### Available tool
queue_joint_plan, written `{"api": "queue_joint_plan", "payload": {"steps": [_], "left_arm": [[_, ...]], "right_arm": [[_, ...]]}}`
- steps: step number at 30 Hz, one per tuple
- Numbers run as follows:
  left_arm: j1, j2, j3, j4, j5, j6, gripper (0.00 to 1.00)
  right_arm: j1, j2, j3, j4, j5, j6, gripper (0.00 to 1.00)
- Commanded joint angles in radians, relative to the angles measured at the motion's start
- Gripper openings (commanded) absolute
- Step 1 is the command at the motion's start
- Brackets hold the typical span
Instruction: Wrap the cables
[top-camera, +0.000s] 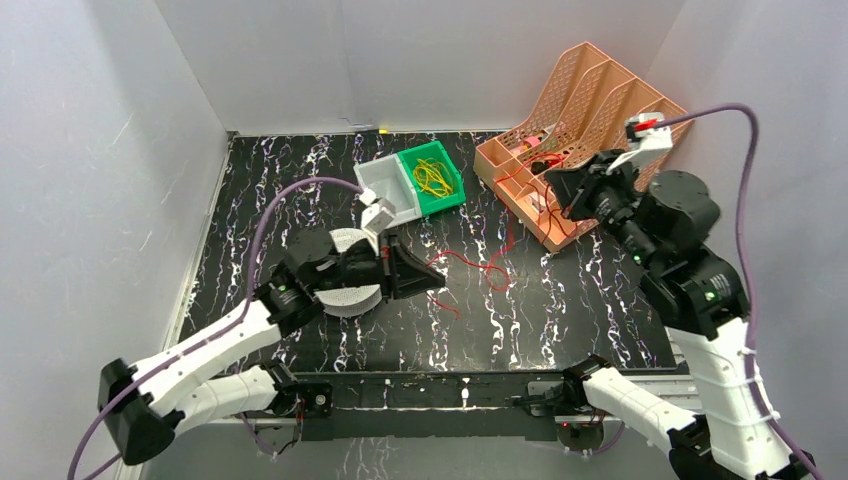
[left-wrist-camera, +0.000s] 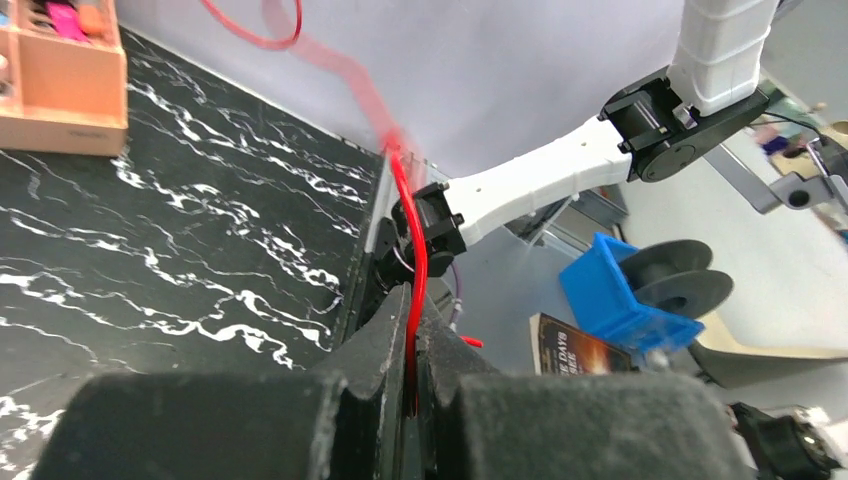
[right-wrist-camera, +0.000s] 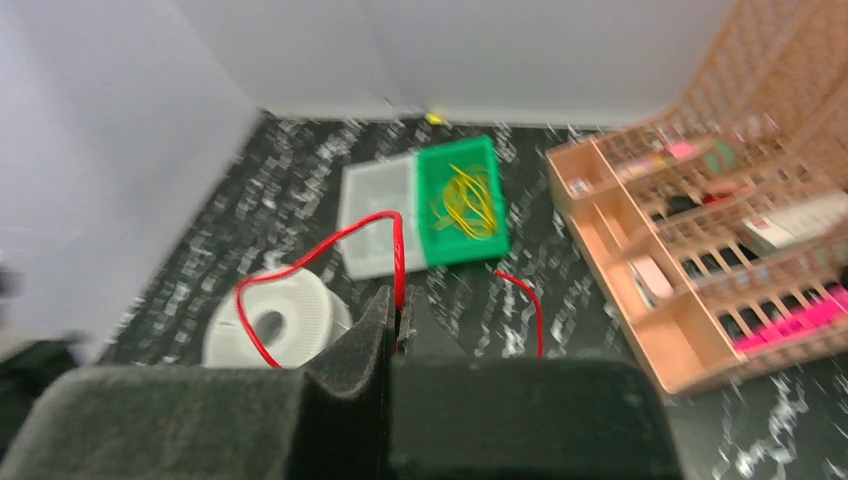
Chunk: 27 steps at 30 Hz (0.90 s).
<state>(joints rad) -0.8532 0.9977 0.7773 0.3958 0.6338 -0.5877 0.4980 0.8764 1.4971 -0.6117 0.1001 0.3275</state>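
Note:
The red cable (top-camera: 480, 262) lies in loose loops on the black marbled table (top-camera: 560, 300) between the two arms. My left gripper (top-camera: 432, 278) is shut on the cable, which runs up out of its jaws in the left wrist view (left-wrist-camera: 418, 250). A white spool (top-camera: 348, 298) sits partly hidden under the left wrist. My right gripper (top-camera: 556, 190) is raised beside the orange organizer and is shut on the cable too. In the right wrist view the cable (right-wrist-camera: 330, 240) arcs from the jaws (right-wrist-camera: 400, 300) across the spool (right-wrist-camera: 275, 320) and down behind the gripper.
A green bin (top-camera: 440, 160) holding a yellow wire tangle (top-camera: 433, 178) adjoins a grey bin (top-camera: 385, 185) at the back. An orange slotted organizer (top-camera: 590, 100) stands at the back right. White walls enclose the table. A blue spool holder (left-wrist-camera: 620, 300) sits beyond the near edge.

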Motion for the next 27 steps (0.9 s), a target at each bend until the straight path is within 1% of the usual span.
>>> {"api": "queue_joint_plan", "payload": {"steps": [1, 5, 11, 16, 18, 21, 23, 25, 27], "left_arm": [[-0.004, -0.125, 0.065, -0.237, -0.115, 0.137, 0.0], [-0.003, -0.195, 0.136, -0.362, -0.17, 0.2, 0.0], [-0.003, -0.237, 0.257, -0.466, -0.207, 0.268, 0.0], [-0.004, -0.239, 0.327, -0.507, -0.229, 0.295, 0.0], [-0.004, -0.232, 0.356, -0.53, -0.233, 0.308, 0.0], [-0.004, -0.22, 0.392, -0.567, -0.245, 0.334, 0.0], [-0.003, -0.217, 0.412, -0.592, -0.267, 0.352, 0.0], [-0.004, -0.214, 0.434, -0.613, -0.289, 0.368, 0.0], [-0.003, -0.209, 0.464, -0.641, -0.319, 0.389, 0.0]], "right_arm": [[0.002, 0.003, -0.086, -0.04, 0.142, -0.041, 0.0], [0.002, -0.007, -0.209, -0.055, 0.19, -0.015, 0.0], [0.002, -0.036, -0.421, -0.068, 0.292, 0.055, 0.0], [0.002, -0.049, -0.601, -0.086, 0.409, 0.179, 0.0], [0.001, -0.054, -0.659, -0.096, 0.484, 0.248, 0.0], [0.001, -0.059, -0.724, -0.106, 0.567, 0.345, 0.0], [0.001, -0.052, -0.734, -0.113, 0.599, 0.398, 0.0], [0.001, -0.034, -0.736, -0.124, 0.62, 0.447, 0.0], [0.0, -0.017, -0.757, -0.095, 0.608, 0.467, 0.0]]}}
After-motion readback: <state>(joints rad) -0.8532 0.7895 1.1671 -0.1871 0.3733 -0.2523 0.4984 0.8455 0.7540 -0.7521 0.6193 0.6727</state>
